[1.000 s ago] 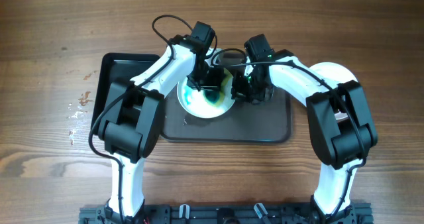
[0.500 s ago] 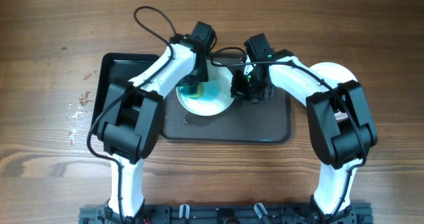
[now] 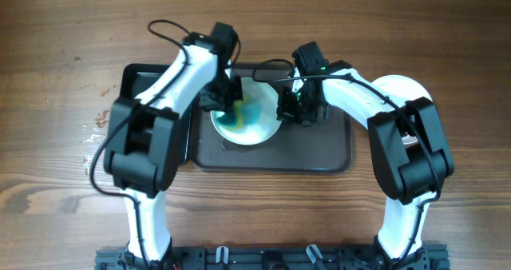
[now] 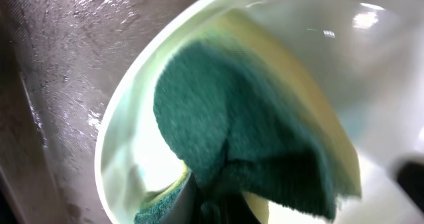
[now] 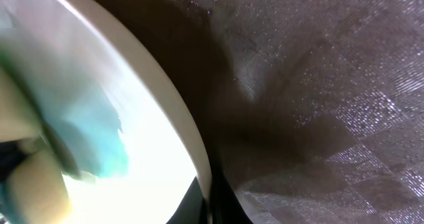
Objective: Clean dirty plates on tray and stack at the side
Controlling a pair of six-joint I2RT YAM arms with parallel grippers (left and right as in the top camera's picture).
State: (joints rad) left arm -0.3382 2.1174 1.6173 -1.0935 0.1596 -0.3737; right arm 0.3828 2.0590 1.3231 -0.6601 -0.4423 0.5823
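Observation:
A white dirty plate [image 3: 259, 128] with a blue-green smear lies on the large dark tray [image 3: 319, 146]. My left gripper [image 3: 223, 102] is shut on a green and yellow sponge [image 3: 232, 121] and presses it onto the plate's left part. In the left wrist view the sponge [image 4: 252, 138] covers much of the plate [image 4: 129, 151]. My right gripper [image 3: 291, 109] is shut on the plate's right rim. The right wrist view shows that rim [image 5: 175, 114] between its jaws [image 5: 209, 204], over the tray's textured floor [image 5: 318, 85]. No other plates show on the tray.
A smaller glossy black tray [image 3: 129, 86] lies at the left, partly under my left arm. A white plate or stack of plates [image 3: 402, 86] sits on the wooden table right of the large tray, partly hidden by my right arm.
My left gripper has swept the sponge from the plate's middle to its left side, and its arm has swung left. My right gripper has kept its hold on the rim.

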